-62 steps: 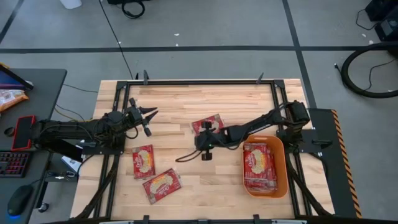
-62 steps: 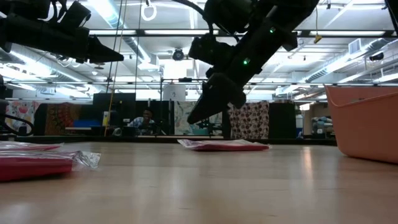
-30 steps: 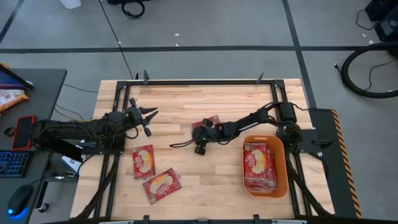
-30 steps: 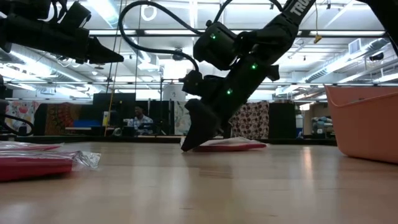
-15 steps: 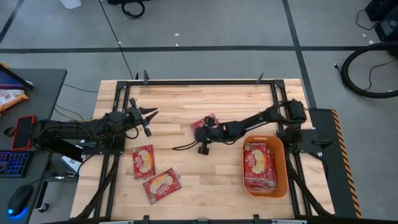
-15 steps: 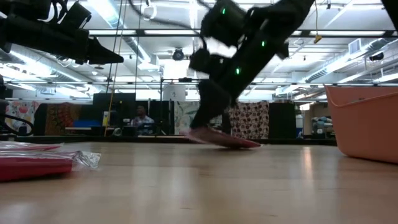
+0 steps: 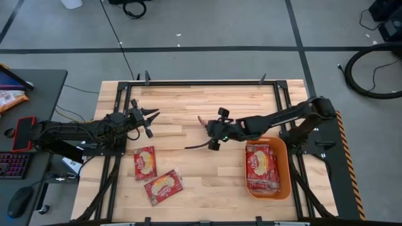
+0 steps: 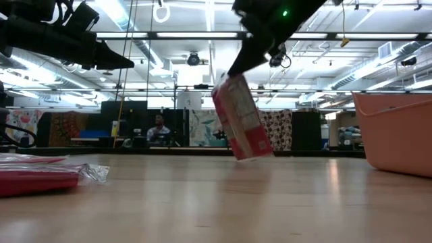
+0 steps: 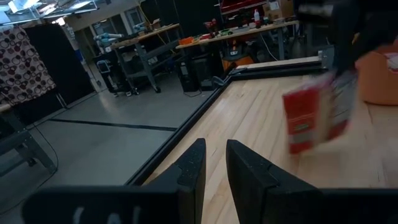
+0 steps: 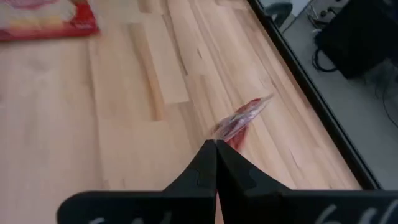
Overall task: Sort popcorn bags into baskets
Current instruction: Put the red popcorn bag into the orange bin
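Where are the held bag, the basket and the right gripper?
held bag [image 8: 241, 120], low view, middle of its red face, hanging tilted off the table.
basket [image 7: 284, 164], high view, its right orange wall.
right gripper [image 10: 216, 144], right wrist view, fingertips shut on the bag's edge.

— What lies off the wooden counter [image 7: 188, 107], on the left?

— A dark side desk [image 7: 38, 85]. A red phone-like slab [image 7: 24, 134] lies on it, with a keyboard [image 7: 12, 165] just below and a black mouse [image 7: 20, 201] nearest the bottom corner. An orange-and-white snack bag [image 7: 11, 98] rests at the desk's far edge.

— And on the grey floor?

— Black tape lines [image 7: 188, 49] cross it. A coiled black cable [image 7: 134, 8] lies near the top, and a large black hoop [image 7: 372, 72] at the right.

— Beyond the counter, at table height?

— A person [image 8: 159, 128] sits far back, beside patterned cloth hangings [image 8: 273, 130], under ceiling strip lights [image 8: 202, 35].
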Tool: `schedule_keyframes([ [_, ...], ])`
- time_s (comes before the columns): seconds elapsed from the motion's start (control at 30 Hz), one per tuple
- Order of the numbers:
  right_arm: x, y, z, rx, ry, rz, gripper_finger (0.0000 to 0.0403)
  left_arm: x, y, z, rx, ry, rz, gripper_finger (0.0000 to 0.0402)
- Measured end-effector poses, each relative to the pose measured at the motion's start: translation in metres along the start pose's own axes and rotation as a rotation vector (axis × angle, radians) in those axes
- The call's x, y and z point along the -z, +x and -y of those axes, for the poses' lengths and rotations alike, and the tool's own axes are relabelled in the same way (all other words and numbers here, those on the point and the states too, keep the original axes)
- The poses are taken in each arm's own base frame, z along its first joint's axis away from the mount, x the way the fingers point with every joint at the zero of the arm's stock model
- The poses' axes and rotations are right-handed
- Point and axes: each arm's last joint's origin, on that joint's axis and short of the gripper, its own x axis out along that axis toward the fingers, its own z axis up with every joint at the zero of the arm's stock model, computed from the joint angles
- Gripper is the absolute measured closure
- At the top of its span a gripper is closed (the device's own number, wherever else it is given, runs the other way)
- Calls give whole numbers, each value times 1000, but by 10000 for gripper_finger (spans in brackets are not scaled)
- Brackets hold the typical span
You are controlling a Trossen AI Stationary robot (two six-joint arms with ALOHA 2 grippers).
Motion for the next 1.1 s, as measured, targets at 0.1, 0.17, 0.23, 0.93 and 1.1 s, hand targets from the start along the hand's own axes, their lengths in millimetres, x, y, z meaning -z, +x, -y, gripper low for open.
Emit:
schedule_keyframes([
  [0.1,-5,-19,4,-45,-11,16,400,0,0,0,0,-1,1,334],
  [0.17,-9,-35,8,-94,-31,39,400,0,0,0,0,0,0,334],
  [0.23,-11,-51,11,-159,-47,62,400,0,0,0,0,-1,1,334],
  [0.93,26,-212,60,-705,240,-42,400,0,0,0,0,0,1,334],
  [1.1,48,-211,67,-516,157,-138,400,0,0,0,-1,-1,2,334],
])
